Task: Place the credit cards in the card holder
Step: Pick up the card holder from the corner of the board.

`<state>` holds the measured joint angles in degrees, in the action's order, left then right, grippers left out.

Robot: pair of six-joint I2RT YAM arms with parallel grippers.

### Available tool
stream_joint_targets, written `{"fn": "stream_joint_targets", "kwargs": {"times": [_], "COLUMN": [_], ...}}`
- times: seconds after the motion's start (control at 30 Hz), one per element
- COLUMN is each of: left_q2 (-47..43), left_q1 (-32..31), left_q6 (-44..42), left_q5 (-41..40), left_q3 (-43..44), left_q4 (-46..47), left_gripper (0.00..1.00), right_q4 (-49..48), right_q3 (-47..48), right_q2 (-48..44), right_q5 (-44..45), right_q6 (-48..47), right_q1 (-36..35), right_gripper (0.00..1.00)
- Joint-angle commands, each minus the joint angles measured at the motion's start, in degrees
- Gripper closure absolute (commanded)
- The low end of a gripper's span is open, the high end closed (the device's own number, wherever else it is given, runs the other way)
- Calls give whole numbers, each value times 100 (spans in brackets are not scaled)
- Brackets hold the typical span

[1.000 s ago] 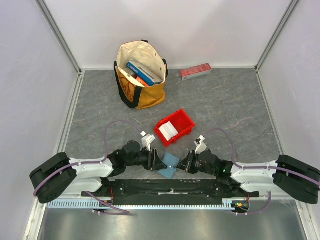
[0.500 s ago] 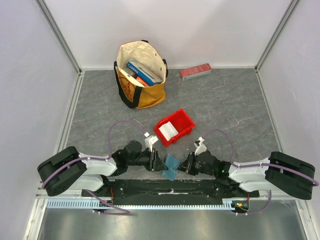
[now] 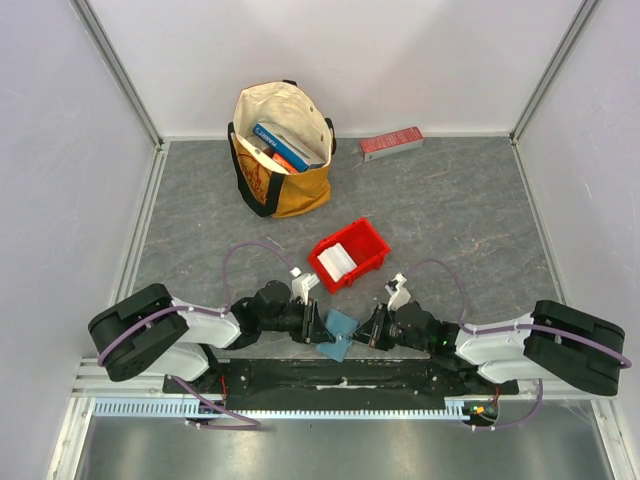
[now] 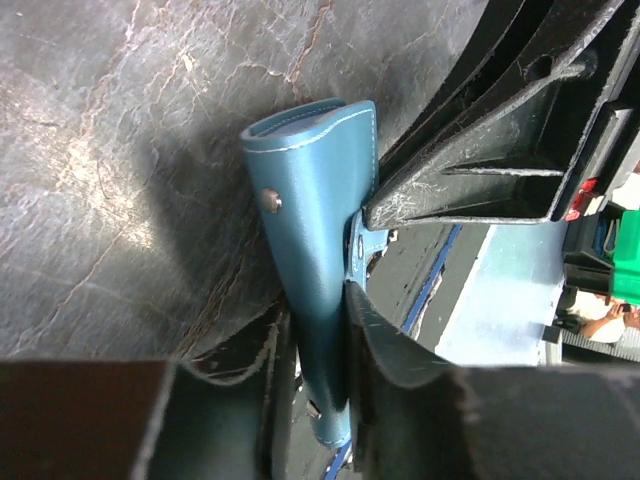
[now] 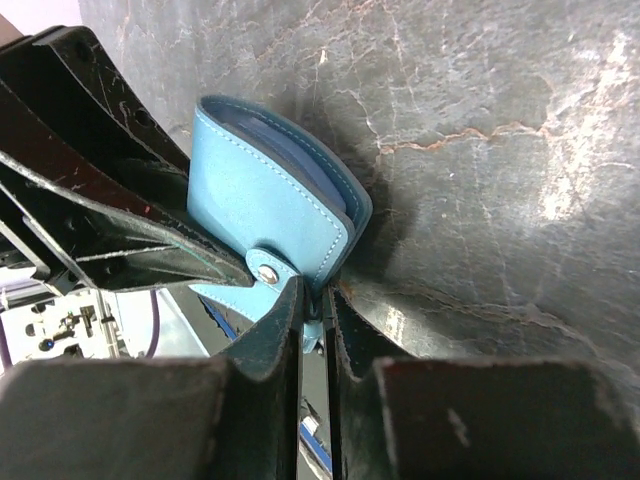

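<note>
In the lower centre of the top view, the left gripper (image 3: 313, 325) has just closed and now clamps the holder (image 3: 340, 331) from its left side. The right gripper (image 3: 372, 327) pinches the tab edge. With both sides held, the holder can probably be pulled open. Farther up, white cards (image 3: 337, 260) lie in the bin (image 3: 372, 243).

I've got the card holder (image 3: 338, 333) at lower centre of the top view: teal-blue, pale stitching, folded over, tipped up on edge, silver snap on its tab showing. The credit cards (image 3: 337, 261), a small white stack, lie tilted just below centre, apart from it.
</note>
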<state>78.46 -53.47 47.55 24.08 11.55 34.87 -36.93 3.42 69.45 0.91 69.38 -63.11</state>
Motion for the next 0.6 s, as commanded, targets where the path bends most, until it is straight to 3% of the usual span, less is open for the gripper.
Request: {"fn": "stream_joint_targets", "kwargs": {"times": [0.0, 0.07, 0.27, 0.4, 0.57], "left_q2": [21, -84, -498, -358, -50], "left_q1": [-49, -49, -49, -40, -40], "left_q6": [97, 18, -807, -1344, -1529], "left_q5": [168, 72, -79, 140, 352], "left_q3": [172, 216, 619, 1006, 1217], "left_q4": [460, 214, -1375, -2168, -2257], "left_gripper": [78, 84, 88, 94, 98], "right_q4": [-483, 181, 2617, 2998, 3217], "right_q3": [106, 246, 975, 1160, 1520], "right_q2": [34, -132, -1353, -1952, -1497], "right_q5": [-47, 67, 717, 639, 375], "right_q6": [-74, -284, -1601, -2428, -2974], "right_q1": [-17, -17, -17, -17, -17], "right_gripper": [83, 81, 68, 63, 62]}}
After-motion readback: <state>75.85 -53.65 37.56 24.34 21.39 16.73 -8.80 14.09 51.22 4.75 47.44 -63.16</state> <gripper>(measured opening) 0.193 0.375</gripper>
